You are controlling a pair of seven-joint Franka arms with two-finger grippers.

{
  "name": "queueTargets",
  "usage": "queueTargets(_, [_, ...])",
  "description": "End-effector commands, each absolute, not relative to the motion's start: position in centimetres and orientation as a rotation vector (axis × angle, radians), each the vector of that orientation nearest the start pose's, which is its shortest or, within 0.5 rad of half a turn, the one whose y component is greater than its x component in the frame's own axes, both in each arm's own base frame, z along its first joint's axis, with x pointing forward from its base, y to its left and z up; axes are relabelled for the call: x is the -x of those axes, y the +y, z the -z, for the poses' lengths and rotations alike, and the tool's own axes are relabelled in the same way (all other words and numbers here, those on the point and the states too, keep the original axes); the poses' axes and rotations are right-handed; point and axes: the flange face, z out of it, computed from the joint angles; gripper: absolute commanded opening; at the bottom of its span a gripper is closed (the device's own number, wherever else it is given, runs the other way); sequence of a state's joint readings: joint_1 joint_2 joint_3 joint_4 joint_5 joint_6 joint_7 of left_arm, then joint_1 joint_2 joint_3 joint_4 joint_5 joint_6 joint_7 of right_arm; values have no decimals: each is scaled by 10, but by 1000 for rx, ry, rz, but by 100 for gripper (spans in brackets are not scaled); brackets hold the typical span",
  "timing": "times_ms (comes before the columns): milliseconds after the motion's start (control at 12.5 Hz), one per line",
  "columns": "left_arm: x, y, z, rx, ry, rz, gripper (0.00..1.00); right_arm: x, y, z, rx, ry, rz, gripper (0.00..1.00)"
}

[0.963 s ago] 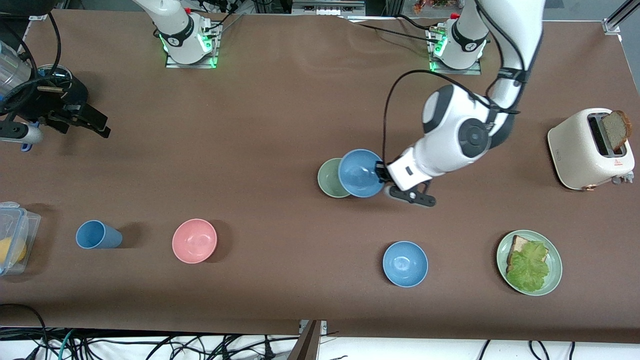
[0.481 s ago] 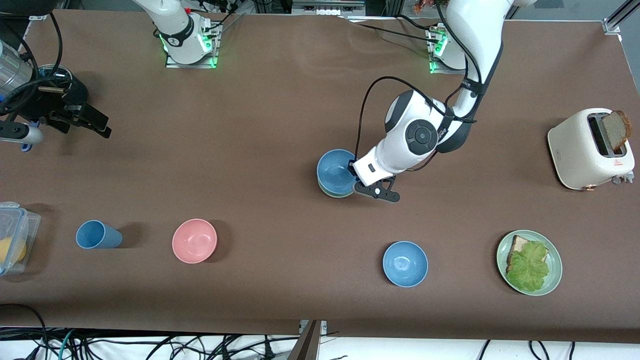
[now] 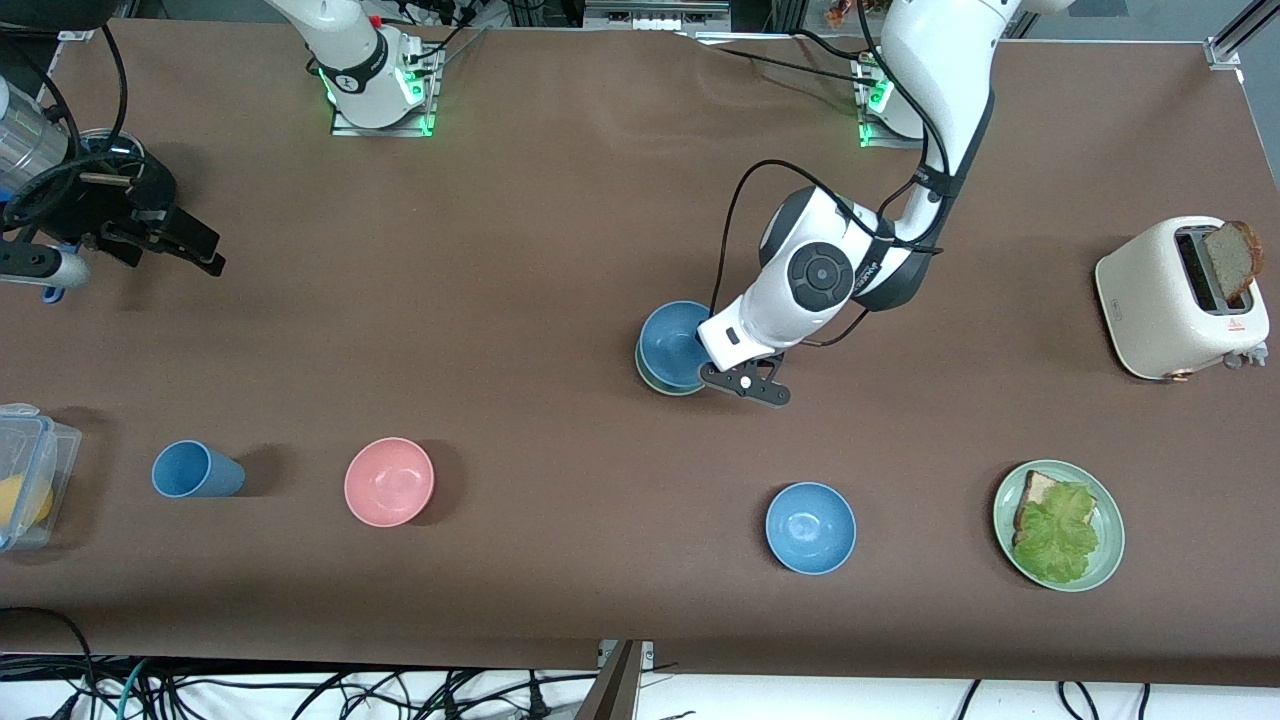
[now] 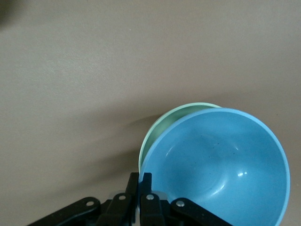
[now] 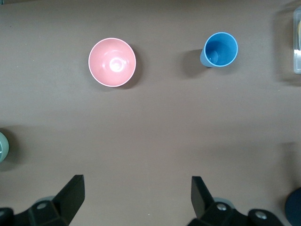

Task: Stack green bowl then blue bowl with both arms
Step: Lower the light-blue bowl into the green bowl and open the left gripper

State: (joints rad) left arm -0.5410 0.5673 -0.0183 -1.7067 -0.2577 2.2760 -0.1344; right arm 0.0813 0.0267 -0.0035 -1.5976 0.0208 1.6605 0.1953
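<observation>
The blue bowl [image 3: 672, 340] sits nested in the green bowl [image 3: 651, 383] near the table's middle, a little off-centre, so only a crescent of green rim shows. My left gripper [image 3: 708, 352] is shut on the blue bowl's rim on the side toward the left arm's end. In the left wrist view the left gripper [image 4: 141, 180] pinches the rim of the blue bowl [image 4: 216, 165], and the green bowl [image 4: 162, 127] shows under it. My right gripper [image 3: 190, 245] waits open and empty, up in the air at the right arm's end; in its wrist view the right gripper [image 5: 138, 181] shows spread wide.
Nearer the front camera stand a brighter blue bowl [image 3: 810, 527], a pink bowl [image 3: 389, 481], a blue cup [image 3: 195, 469], a green plate [image 3: 1108, 560] with bread and lettuce and a clear plastic box [image 3: 40, 440]. A toaster [image 3: 1150, 290] stands at the left arm's end.
My left gripper carried the blue bowl toward the right arm's end, from beside the green bowl to over it, and lowered it into the green bowl. The right arm stayed still.
</observation>
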Motion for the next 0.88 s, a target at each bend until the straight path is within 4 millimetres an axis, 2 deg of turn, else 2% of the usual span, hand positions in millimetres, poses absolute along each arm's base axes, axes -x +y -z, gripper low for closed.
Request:
queueTargets(0, [-570, -367, -260, 3288, 425, -85, 0, -569, 49, -610, 3116, 200, 49, 100])
queueTargets(80, [-570, -367, -258, 3288, 423, -90, 9, -568, 49, -611, 3116, 200, 49, 100])
queueTargets(160, [-571, -366, -258, 3290, 420, -88, 24, -568, 49, -611, 3116, 200, 49, 100])
queueTargets(241, [-571, -367, -259, 3295, 414, -91, 30, -569, 49, -611, 3116, 200, 51, 100])
queueTargets(321, [-573, -366, -262, 3299, 407, -84, 31, -569, 49, -610, 3116, 202, 47, 100])
queueTargets(481, [-578, -363, -275, 3312, 395, -65, 46, -569, 48, -610, 3116, 202, 49, 100])
queueTargets(562, [-581, -360, -290, 3319, 392, -46, 88, -569, 48, -610, 3116, 202, 49, 100])
queueTargets(642, [-583, -356, -306, 3329, 385, -29, 100, -569, 48, -610, 3116, 202, 49, 100])
queueTargets(802, [-593, -346, -343, 3346, 368, -33, 100, -569, 48, -610, 3115, 202, 49, 100])
